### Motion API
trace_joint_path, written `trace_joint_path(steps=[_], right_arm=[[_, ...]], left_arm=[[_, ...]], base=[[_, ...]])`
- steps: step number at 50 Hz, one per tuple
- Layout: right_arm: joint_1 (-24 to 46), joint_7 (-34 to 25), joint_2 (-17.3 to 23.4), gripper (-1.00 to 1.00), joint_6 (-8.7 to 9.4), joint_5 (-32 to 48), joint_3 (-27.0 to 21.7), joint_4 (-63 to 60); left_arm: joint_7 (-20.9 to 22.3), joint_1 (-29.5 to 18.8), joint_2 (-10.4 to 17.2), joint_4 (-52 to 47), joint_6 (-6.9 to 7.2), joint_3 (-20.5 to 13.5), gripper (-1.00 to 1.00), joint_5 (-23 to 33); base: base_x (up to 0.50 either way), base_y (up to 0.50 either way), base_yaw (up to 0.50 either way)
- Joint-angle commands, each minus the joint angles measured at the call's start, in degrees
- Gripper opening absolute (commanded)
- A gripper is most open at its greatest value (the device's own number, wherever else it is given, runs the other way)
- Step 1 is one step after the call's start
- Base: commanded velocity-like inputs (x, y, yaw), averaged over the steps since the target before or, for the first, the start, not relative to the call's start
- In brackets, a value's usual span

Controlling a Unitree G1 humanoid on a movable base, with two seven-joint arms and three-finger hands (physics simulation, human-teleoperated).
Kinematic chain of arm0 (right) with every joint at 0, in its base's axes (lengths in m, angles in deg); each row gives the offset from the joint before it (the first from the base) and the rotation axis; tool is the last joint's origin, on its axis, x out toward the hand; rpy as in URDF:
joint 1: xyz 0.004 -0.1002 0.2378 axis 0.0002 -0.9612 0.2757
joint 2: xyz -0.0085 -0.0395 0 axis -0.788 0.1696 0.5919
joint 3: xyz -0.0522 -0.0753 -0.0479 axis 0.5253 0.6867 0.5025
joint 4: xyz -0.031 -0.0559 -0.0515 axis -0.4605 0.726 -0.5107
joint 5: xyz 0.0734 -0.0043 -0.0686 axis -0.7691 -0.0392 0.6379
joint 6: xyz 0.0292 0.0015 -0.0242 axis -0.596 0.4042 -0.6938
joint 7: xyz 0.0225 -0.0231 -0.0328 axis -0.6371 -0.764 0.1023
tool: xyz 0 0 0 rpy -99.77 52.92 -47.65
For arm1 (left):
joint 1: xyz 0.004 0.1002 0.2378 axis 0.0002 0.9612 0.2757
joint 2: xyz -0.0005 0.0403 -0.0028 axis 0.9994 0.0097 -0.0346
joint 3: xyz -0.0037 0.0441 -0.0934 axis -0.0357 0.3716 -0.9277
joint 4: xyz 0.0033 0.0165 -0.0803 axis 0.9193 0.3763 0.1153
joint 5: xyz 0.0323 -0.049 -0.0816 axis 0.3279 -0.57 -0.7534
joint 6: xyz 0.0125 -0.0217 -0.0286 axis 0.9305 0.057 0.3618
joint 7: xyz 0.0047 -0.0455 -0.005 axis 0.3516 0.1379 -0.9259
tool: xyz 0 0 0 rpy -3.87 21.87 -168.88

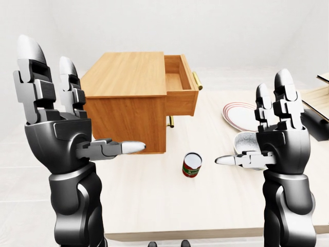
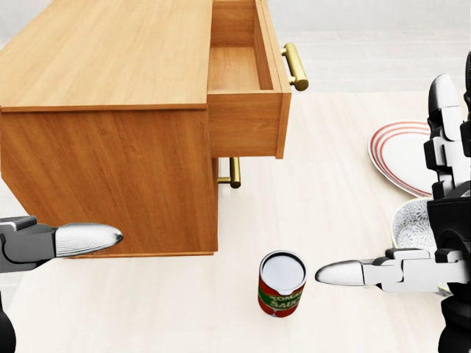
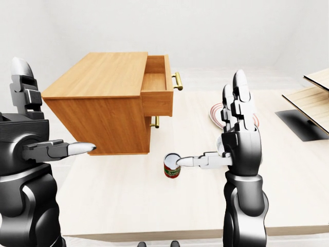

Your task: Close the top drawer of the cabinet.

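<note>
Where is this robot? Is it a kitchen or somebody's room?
Probably a pretend test room in a computer simulation, not a real home. A small wooden cabinet with its top drawer pulled out sits on a pale table, beside a sauce can and a striped plate. The walls are blank white.

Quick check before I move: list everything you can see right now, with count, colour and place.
cabinet: one, wood, table's left
top drawer: one, wood, pulled open, brass handle
lower handle: one, brass, under the drawer
can: one, red label, upright beside cabinet
plate: one, white with red rings, right
bowl: one, white, below the plate
table: one, pale wood
left hand: open, raised, touching nothing
right hand: open, raised, touching nothing
</note>
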Motion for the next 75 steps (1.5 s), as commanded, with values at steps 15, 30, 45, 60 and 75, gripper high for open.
trace_joint_path(steps=[15,30,45,60,75], right_arm=[[-0.01,-0.65,0.0,1.0,0.0,0.39,0.34,-0.32],[-0.31,-0.01,-0.34,1.0,0.0,0.93,0.72,1.1],[3.82,2.01,0.05,1.0,0.0,1.37,0.58,6.45],[9.56,4.8,1.5,1.0,0.0,0.54,2.25,14.67],[15.34,6.13,2.3,1.0,0.0,0.17,4.19,19.47]], left_arm=[[0.38,0.3,-0.19,-0.51,0.0,0.42,1.0,0.39],[0.46,0.47,-0.3,-0.56,0.0,0.53,1.0,0.5],[1.04,1.47,0.25,-1.43,0.0,2.11,1.0,1.91],[1.12,3.33,-1.75,-3.62,0.0,3.1,1.0,1.93],[2.06,5.19,-2.19,-3.96,0.0,4.81,1.0,2.56]], base=[[0.39,0.0,0.0],[0.3,0.04,0.0],[0.0,0.0,0.0],[0.0,0.0,0.0],[0.0,0.0,0.0]])
